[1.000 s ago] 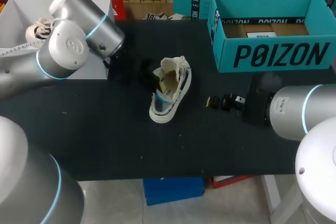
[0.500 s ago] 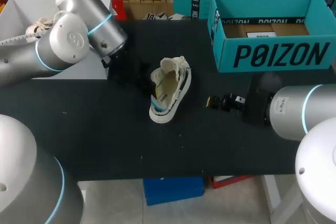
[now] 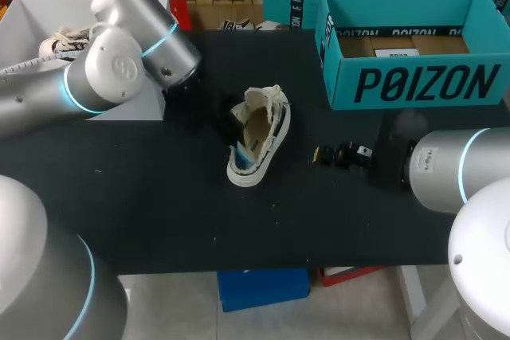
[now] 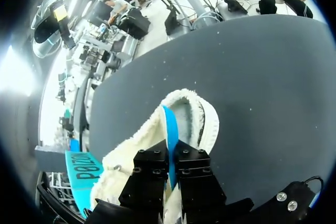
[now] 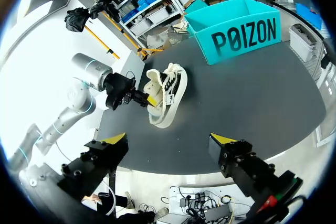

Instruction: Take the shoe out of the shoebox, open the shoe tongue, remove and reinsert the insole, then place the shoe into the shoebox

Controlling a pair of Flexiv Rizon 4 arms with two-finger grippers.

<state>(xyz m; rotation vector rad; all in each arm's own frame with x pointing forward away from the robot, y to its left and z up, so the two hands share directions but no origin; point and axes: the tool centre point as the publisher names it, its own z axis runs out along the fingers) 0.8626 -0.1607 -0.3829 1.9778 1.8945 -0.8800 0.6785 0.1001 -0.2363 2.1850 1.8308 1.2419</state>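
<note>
A cream high-top shoe [image 3: 257, 137] stands on the black table [image 3: 159, 205], heel toward the front edge. My left gripper [image 3: 233, 123] is at its opening. In the left wrist view its black fingers [image 4: 152, 167] are shut on the edge of a blue insole [image 4: 169, 124] that stands up out of the shoe [image 4: 202, 119]. From the right wrist view the left gripper [image 5: 140, 98] sits at the shoe's [image 5: 167, 95] opening. My right gripper [image 3: 340, 154] hovers right of the shoe, open and holding nothing [image 5: 168, 140]. The teal shoebox [image 3: 410, 77] stands open at the back right.
A white bin [image 3: 32, 21] holding another shoe [image 3: 60, 41] is at the back left, under my left arm. Bare black table stretches in front of the shoe and between the shoe and the shoebox [image 5: 236, 30].
My left arm's wrist and elbow have swung a little to the right and toward the back. The shoe rocked slightly but stays in place. The right arm has not moved.
</note>
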